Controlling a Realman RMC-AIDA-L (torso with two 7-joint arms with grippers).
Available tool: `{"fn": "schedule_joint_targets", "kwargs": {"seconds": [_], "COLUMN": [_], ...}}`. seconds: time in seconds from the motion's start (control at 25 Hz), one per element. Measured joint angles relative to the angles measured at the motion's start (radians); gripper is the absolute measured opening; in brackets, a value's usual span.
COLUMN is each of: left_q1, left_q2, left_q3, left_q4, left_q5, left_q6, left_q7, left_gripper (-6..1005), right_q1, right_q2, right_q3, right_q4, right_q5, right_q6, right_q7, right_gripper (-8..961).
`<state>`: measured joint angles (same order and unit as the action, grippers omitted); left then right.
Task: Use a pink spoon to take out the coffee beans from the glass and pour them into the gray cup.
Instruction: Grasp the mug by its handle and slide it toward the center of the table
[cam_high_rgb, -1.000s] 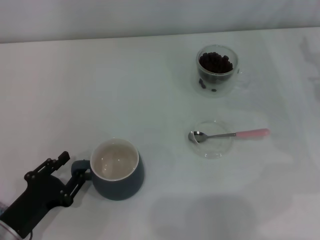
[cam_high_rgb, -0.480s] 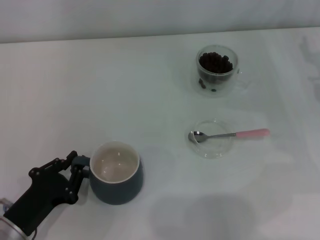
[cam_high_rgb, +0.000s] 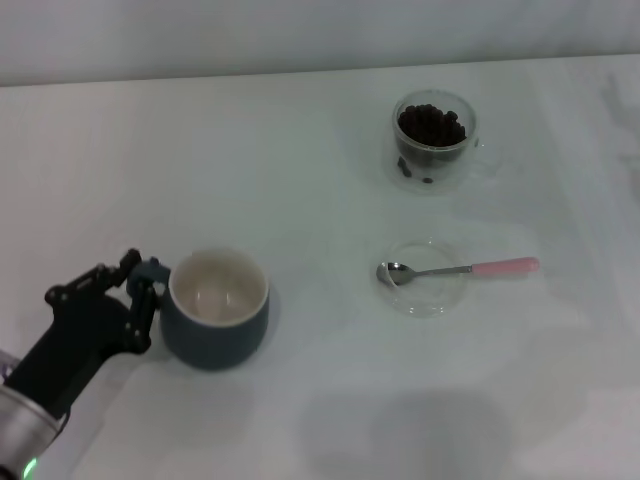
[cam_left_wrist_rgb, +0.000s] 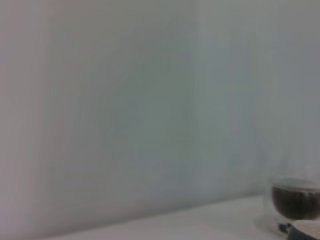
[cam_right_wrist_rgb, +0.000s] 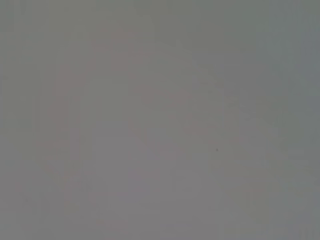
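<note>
The left gripper (cam_high_rgb: 143, 290) sits at the handle side of the gray cup (cam_high_rgb: 215, 310), low on the left of the white table (cam_high_rgb: 300, 180), with its black fingers (cam_high_rgb: 132, 262) pinched on the cup's loop handle. The cup stands upright, cream-white inside, with nothing to be seen in it. Taking the cup as the landmark, everything else lies off to its right. The glass (cam_high_rgb: 434, 140) stands well apart from it, far up and to the right near the back of the table, upright, with the coffee beans (cam_high_rgb: 432, 125) heaped dark inside; a few beans show lower down through the clear wall. Between the glass and the near edge, and still well to the right of the cup, a flat clear dish (cam_high_rgb: 425, 278) lies on the table. The pink spoon (cam_high_rgb: 460, 269) rests across that dish, its silver bowl inside the dish on the side nearer the cup and its pale pink handle reaching out past the dish rim on the far side, away from the cup. The left wrist view shows mostly a blank pale wall, with the glass of beans (cam_left_wrist_rgb: 295, 202) at one corner. The right gripper is not in sight in any view, and the right wrist view shows only plain gray.
</note>
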<state>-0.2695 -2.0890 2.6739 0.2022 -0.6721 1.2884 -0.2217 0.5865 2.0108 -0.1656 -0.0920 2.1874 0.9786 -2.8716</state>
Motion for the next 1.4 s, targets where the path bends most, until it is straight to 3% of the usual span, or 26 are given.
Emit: {"fn": "schedule_joint_targets", "kwargs": {"seconds": [0.4,0.64,0.88,1.28,1.4], "left_q1": [-0.145,-0.188,-0.195,-0.153,-0.149], "left_q2": [-0.002,-0.005,-0.006,-0.008,-0.007], "left_q3": [0.000,0.000,0.005,0.012,0.012], "left_q4": [0.035,0.074,0.092,0.111,0.115], "left_q5": [-0.077,-0.111,-0.117,-0.103,-0.103], "left_q6": [-0.156,-0.280,-0.331,-0.352,-0.353], "left_q7": [0.040,0.041,0.042,0.034,0.034], "left_gripper": [173,173,173,147,182], "right_q1": [0.009,0.021,0.014,0.008,0.005], "right_q2": [-0.001,0.000,0.000,0.000,0.000], "right_q3": [0.000,0.000,0.000,-0.003,-0.003], "right_q4": [-0.001,-0.001,0.000,0.000,0.000], "right_q5": [0.000,0.000,-0.001,-0.002,-0.002], "right_q6": [0.000,0.000,0.001,0.003,0.005], "right_q7": [0.000,0.000,0.018,0.021,0.022], "right_gripper": [843,843,843,843,843]}}
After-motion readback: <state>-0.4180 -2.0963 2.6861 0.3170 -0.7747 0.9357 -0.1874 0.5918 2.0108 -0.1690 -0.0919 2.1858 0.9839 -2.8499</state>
